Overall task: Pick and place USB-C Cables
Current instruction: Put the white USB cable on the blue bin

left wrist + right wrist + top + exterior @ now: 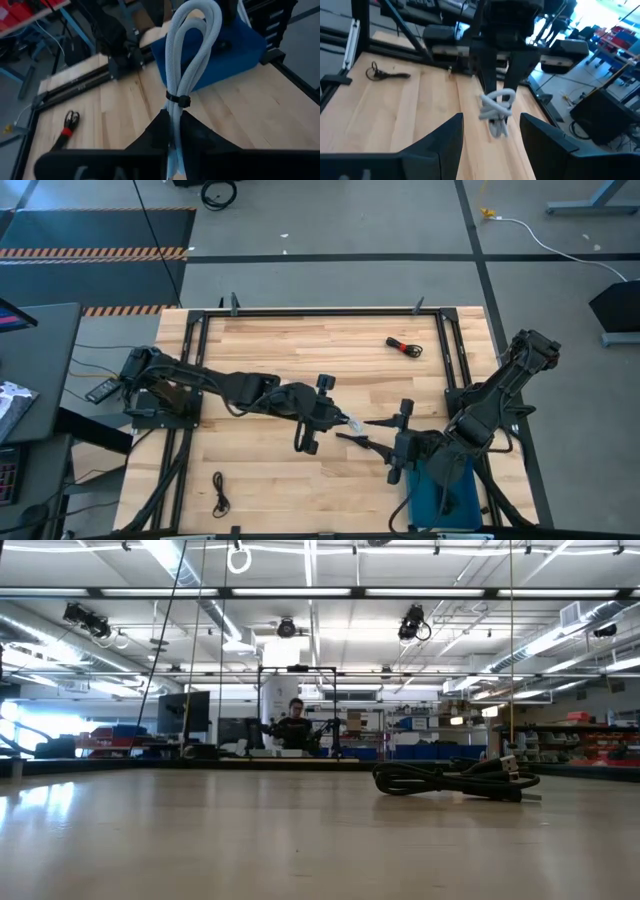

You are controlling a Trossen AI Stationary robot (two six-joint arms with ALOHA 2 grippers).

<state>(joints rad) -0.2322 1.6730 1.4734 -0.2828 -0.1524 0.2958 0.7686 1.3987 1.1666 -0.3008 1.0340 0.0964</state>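
Note:
My left gripper hovers over the middle of the wooden table, shut on a white USB-C cable bundle bound by a black tie. My right gripper stands open just to the right of it, its fingers pointing at the bundle without touching. A black cable with a red band lies on the far right of the table. A black cable lies near the front left. The blue tray sits at the near right under my right arm. The low view shows a black bundle lying on the table. My left gripper pinches the white bundle's end, just behind the black tie, between its two fingers. The fingers slant down from the table's left and lie along the bundle. The looped end sticks out past the fingertips, clear of the table.
Black frame rails run around the tabletop. My right arm reaches in over the blue tray from the right. Bare wood lies between the far cable and the near-left cable. A person stands far off in the room.

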